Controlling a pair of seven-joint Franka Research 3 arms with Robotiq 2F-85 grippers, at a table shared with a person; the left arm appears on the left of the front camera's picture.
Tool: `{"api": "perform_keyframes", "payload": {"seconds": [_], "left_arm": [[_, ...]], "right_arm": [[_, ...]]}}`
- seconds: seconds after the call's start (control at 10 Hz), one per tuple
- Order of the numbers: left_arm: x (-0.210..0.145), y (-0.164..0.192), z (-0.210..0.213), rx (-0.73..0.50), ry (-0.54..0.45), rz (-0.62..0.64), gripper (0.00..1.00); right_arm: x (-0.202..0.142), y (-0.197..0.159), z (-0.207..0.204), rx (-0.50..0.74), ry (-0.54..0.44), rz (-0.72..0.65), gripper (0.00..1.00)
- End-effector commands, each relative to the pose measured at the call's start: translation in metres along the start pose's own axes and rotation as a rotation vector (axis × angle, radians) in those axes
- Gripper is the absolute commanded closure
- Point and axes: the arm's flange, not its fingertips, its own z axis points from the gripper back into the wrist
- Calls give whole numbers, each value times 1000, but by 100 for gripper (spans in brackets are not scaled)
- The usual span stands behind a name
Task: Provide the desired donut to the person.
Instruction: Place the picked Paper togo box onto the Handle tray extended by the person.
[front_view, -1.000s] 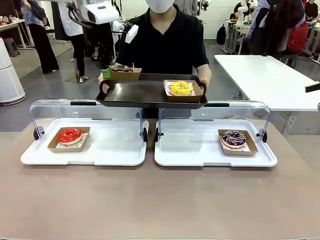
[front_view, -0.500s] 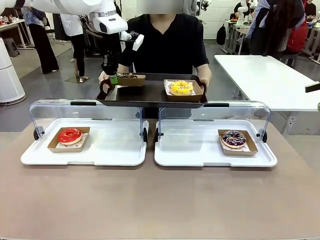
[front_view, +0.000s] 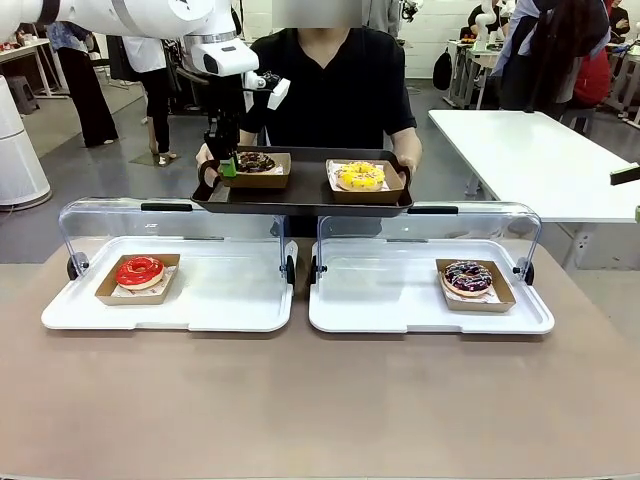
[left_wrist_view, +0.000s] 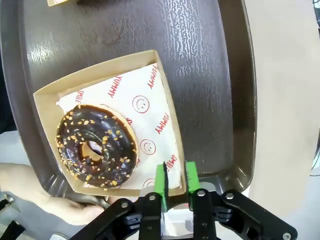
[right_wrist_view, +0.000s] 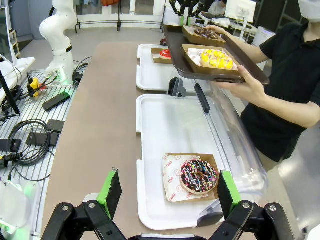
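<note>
The delivery step is looking nearly done: the person (front_view: 330, 85) is holding the dark, wood-grained tray (front_view: 300, 195) under the left gripper (left_wrist_view: 175, 176), whose green fingers are pinching the rim of the tan cardboard box (left_wrist_view: 167, 105) carrying the glossy chocolate donut (left_wrist_view: 95, 145) with nut crumbs, now resting on the tray just ahead of them. Next, I judge, the fingers must let go and lift clear. The right gripper (right_wrist_view: 165, 192) is hanging spread wide, empty, above a sprinkled donut (right_wrist_view: 198, 176).
</note>
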Motion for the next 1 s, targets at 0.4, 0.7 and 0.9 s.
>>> {"api": "perform_keyframes", "payload": {"seconds": [0.4,0.7,0.9], "left_arm": [[2,5,10,-19,-10,-4,0],[1,6,12,-22,-12,-8,0],[0,3,11,-23,-15,-5,0]], "right_arm": [[-2,2,1,14,0,18,0],[-2,2,1,14,0,18,0],[-2,2,1,14,0,18,0]]}}
